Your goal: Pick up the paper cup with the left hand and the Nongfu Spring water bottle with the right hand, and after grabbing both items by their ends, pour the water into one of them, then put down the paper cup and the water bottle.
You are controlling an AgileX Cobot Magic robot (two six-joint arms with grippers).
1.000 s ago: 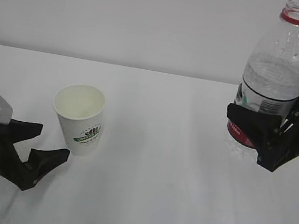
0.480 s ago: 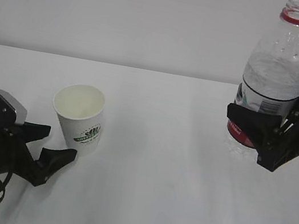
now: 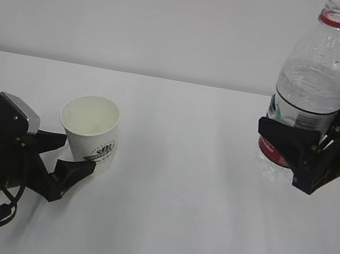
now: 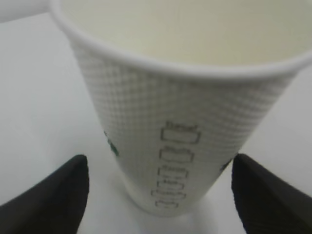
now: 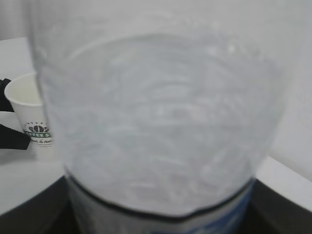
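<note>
around paper cup, jaws wide.

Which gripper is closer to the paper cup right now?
Left. The left gripper straddles the paper cup, fingers open either side; the right gripper is across the table, holding the bottle.

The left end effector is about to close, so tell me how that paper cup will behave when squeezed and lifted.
The paper cup looks empty, so it is probably very light and easy to nudge or tip. Its thin wall would likely dent under a hard squeeze. The dimpled surface seen in the left wrist view should grip reasonably, though the taper may let it slip downward.
</note>
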